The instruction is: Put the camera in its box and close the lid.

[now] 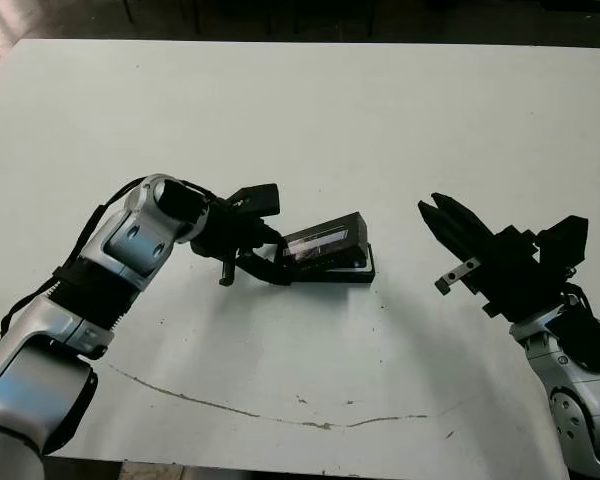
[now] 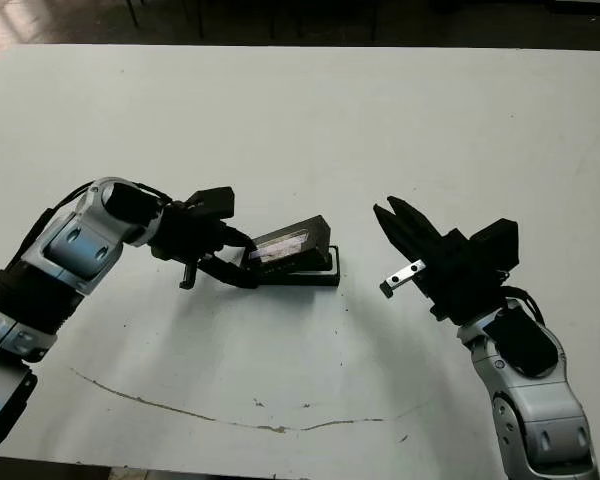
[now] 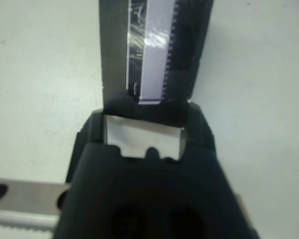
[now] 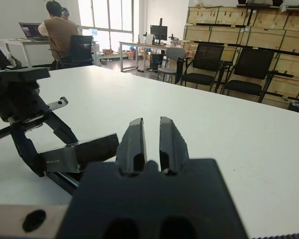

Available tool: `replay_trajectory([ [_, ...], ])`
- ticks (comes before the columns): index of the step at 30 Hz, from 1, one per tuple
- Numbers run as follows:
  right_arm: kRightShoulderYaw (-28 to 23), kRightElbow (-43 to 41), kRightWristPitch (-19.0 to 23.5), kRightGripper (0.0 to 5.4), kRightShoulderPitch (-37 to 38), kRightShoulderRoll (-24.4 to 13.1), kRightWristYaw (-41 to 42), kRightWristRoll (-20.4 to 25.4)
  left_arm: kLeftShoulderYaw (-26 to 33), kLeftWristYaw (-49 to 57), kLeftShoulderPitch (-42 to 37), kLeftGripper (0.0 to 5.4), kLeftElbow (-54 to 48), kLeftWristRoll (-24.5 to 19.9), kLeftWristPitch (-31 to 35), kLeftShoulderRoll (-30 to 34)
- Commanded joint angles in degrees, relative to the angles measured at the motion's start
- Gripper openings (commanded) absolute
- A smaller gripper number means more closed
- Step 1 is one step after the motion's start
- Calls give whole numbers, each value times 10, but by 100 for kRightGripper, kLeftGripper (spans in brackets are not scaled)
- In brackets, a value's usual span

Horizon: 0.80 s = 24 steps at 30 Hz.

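Between the left gripper's (image 1: 263, 262) pinching fingers, the lid (image 1: 325, 241) tilts over the box (image 1: 358, 272) on the desk (image 1: 310, 120). Lower it level, edges aligned. Right gripper (image 1: 442, 217), fingers pressed together, waits apart; camera unseen.

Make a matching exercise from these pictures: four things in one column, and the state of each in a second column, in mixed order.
Things:
1. lid
2. box
3. left gripper
4. right gripper

States:
A. away from the box, holding nothing
B. lies flat on the white table
C. tilted, one end raised over the box
D. shut on the low end of the lid

Pairs: 1-C, 2-B, 3-D, 4-A
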Motion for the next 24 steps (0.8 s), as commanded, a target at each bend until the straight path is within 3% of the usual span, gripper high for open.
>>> replay_trajectory([
  [1,3,-3,13,0,7,2,-11,-7,-22,-11,4,121,-2,-12,42,-27],
  [7,3,-6,13,0,8,4,-14,-5,-29,14,12,121,-64,-13,146,-24],
  [19,4,-1,8,0,9,8,-13,-7,-51,133,67,121,-231,35,160,6],
  [24,6,-3,12,0,9,9,-19,-12,-44,149,72,121,-274,30,162,14],
])
